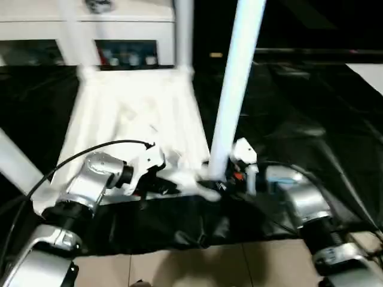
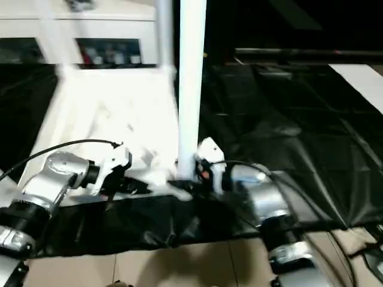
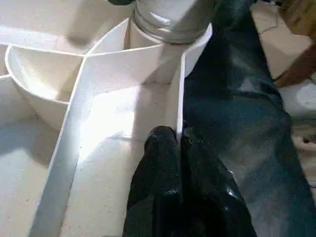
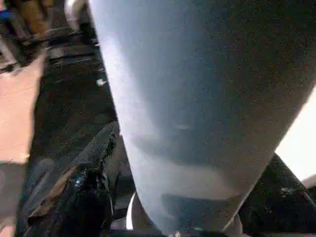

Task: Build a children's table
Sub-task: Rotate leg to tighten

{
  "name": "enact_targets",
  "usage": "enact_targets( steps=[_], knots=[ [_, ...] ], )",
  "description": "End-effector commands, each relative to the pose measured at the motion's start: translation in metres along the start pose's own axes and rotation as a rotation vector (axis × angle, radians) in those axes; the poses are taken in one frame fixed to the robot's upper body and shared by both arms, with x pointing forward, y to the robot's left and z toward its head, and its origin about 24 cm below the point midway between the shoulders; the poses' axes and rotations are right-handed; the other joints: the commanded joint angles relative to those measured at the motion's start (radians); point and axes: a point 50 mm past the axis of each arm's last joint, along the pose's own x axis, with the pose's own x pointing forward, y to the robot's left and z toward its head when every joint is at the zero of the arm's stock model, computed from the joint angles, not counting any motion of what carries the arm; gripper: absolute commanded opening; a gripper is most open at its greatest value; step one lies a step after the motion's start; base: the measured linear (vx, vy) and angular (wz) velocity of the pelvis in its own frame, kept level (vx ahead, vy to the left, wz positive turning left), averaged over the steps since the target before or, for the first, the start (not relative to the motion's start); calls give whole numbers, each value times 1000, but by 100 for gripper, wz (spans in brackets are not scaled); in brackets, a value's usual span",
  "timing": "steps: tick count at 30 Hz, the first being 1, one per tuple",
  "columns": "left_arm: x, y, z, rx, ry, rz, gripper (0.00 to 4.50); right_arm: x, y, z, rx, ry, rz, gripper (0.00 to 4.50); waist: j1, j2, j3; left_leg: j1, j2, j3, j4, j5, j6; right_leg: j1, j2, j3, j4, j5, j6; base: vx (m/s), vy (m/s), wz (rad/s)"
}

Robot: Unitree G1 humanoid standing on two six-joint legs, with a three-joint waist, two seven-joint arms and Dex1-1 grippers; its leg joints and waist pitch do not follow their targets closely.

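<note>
The white tabletop lies underside up on a black sheet, its ribs showing. Upright white legs stand at its far corners and near right corner; another leg slants across the left edge. My left gripper is shut on the tabletop's thin near rim, close to the near right socket. My right gripper straddles the base of the near right leg; its fingers stand slightly off the tube on each side, open.
A black sheet covers the floor under the work. A white glass-doored cabinet stands behind the tabletop. A flat white board lies at the far right. Tan floor shows at the sheet's near edge.
</note>
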Motion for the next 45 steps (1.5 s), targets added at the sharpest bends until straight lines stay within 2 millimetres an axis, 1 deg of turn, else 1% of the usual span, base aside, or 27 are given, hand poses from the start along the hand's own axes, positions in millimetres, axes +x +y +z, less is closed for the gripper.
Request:
enact_targets(
  steps=[1, 8, 9, 10, 13, 16, 18, 19, 20, 21, 23, 24, 25, 28, 29, 30, 31, 32, 33, 37, 38, 40, 41, 42, 43, 44, 45],
  knots=[
    [12, 2, 20, 62, -48, -38, 0, 26, 22, -6, 19, 74, 230, 277, 2, -3, -50, 11, 26, 2, -55, -245, 34, 42, -69, 40, -80, -252, -195, 0, 0, 0],
    [12, 5, 20, 74, -42, -70, 0, 33, 30, -5, 54, 69, 338, 233, 14, -6, -52, 9, 26, 1, -55, -235, 29, 43, -72, 40, -78, -252, -188, 0, 0, 0],
    [13, 5, 20, 73, -47, -65, 0, 33, 31, -6, 60, 66, 339, 233, 16, -2, -52, 10, 27, 1, -56, -236, 27, 43, -72, 39, -77, -250, -187, 0, 0, 0],
    [13, 5, 20, 72, -49, -62, 0, 33, 32, -6, 63, 64, 339, 218, 16, -3, -53, 9, 27, 1, -56, -235, 25, 43, -72, 39, -77, -246, -189, 0, 0, 0],
    [13, 7, 20, 65, -55, -41, 0, 33, 31, -6, 63, 50, 312, 214, 17, -4, -53, 9, 26, 0, -56, -237, 22, 44, -72, 39, -77, -250, -189, 0, 0, 0],
    [11, 13, 17, 42, -45, 106, 0, 32, 15, -6, 53, -39, 11, 210, 14, -2, -48, 11, 26, 0, -59, -262, 7, 37, -75, 41, -83, -292, -179, 0, 0, 0],
    [11, 14, 18, 14, -69, 167, 0, 30, 6, -9, 79, -56, -172, 209, 8, -4, -47, 13, 23, -5, -63, -285, -11, 39, -76, 40, -89, -359, -158, 0, 0, 0],
    [12, 13, 19, -4, -86, 213, 0, 29, 3, -12, 98, -70, -285, 206, 6, 1, -46, 17, 25, -6, -66, -298, -23, 33, -77, 41, -92, -388, -152, 0, 0, 0],
    [13, 12, 19, -15, -93, 241, 0, 28, 3, -14, 107, -80, -346, 201, -1, 0, -45, 16, 26, -10, -70, -316, -33, 34, -77, 40, -93, -412, -147, 0, 0, 0],
    [13, 12, 19, -15, -93, 241, 0, 28, 3, -14, 107, -80, -346, 201, -5, -1, -44, 13, 26, -11, -71, -318, -35, 38, -78, 39, -94, -416, -142, 0, 0, 0],
    [18, 10, 20, -30, -110, 287, 0, 30, 3, -18, 160, -102, -445, 197, -19, -3, -45, 7, 22, -12, -71, -318, -27, 40, -73, 40, -94, -401, -131, 0, 0, 0],
    [25, 4, 23, -38, -129, 298, 0, 34, 3, -23, 193, -100, -568, 196, -20, -2, -45, 6, 21, -11, -70, -316, -23, 39, -73, 40, -96, -403, -129, 0, 0, 0],
    [29, 2, 24, -40, -141, 311, 0, 36, 3, -26, 231, -89, -624, 196, -24, 1, -44, 10, 21, -9, -69, -316, -23, 33, -72, 43, -98, -395, -131, 0, 0, 0],
    [44, -11, 34, -18, -195, 300, 0, 50, 7, -29, 307, -99, -767, 196, -35, 1, -47, 7, 20, -10, -69, -292, -21, 36, -68, 44, -93, -362, -134, 0, 0, 0],
    [45, -12, 34, -15, -202, 296, 0, 52, 7, -29, 312, -103, -770, 196, -39, -3, -45, 2, 19, -9, -71, -288, -18, 37, -67, 44, -95, -359, -133, 0, 0, 0],
    [49, -18, 38, 8, -229, 274, 0, 58, 10, -25, 313, -123, -775, 196, -40, 2, -48, 7, 17, -8, -67, -294, -15, 35, -67, 43, -97, -371, -123, 0, 0, 0],
    [49, -18, 38, 8, -229, 274, 0, 58, 10, -25, 313, -123, -775, 196, -41, 3, -49, 5, 19, -9, -67, -287, -14, 36, -67, 45, -94, -344, -127, 0, 0, 0],
    [49, -22, 40, 45, -241, 231, 0, 62, 13, -18, 275, -150, -759, 251, -43, 7, -48, 4, 18, -9, -69, -289, -12, 35, -61, 44, -93, -309, -130, 0, 0, 0],
    [49, -22, 40, 45, -241, 231, 0, 62, 13, -18, 275, -150, -759, 265, -46, 4, -48, 4, 18, -7, -69, -297, -12, 35, -59, 44, -92, -289, -132, 0, 0, 0],
    [42, -23, 34, 93, -189, 175, 0, 58, 12, -10, 215, -171, -734, 285, -45, 8, -50, 5, 17, -7, -68, -286, -7, 38, -59, 46, -87, -242, -148, 0, 0, 0],
    [35, -23, 33, 122, -198, 117, 0, 52, 13, -5, 128, -154, -648, 308, -43, 7, -49, 4, 15, -6, -66, -282, -2, 41, -57, 44, -88, -235, -146, 0, 0, 0],
    [31, -22, 31, 144, -193, 77, 0, 41, 17, -2, 70, -152, -547, 308, -42, 9, -51, 4, 18, -5, -64, -258, 3, 42, -59, 45, -82, -188, -156, 0, 0, 0],
    [29, -21, 30, 161, -181, 52, 0, 30, 22, 0, 34, -150, -467, 308, -39, 6, -52, 4, 17, -5, -62, -244, 15, 49, -58, 44, -82, -164, -155, 0, 0, 0],
    [26, -20, 29, 170, -177, 32, 0, 18, 29, 1, -1, -142, -380, 308, -31, 8, -53, 8, 19, -2, -57, -226, 29, 48, -59, 46, -78, -129, -159, 0, 0, 0],
    [26, -20, 29, 170, -177, 32, 0, 18, 29, 1, -1, -142, -380, 308, -27, 8, -53, 9, 19, 0, -56, -225, 39, 45, -57, 46, -79, -115, -163, 0, 0, 0],
    [24, -19, 27, 174, -171, 12, 0, 4, 35, 2, -15, -138, -310, 308, -24, 5, -54, 6, 19, 1, -54, -204, 50, 51, -57, 46, -73, -77, -179, 0, 0, 0],
    [21, -18, 26, 181, -163, 0, 0, -8, 38, 3, -19, -133, -271, 308, -12, 13, -57, 9, 23, 1, -51, -184, 57, 49, -61, 47, -67, -47, -187, 0, 0, 0]
  ],
)
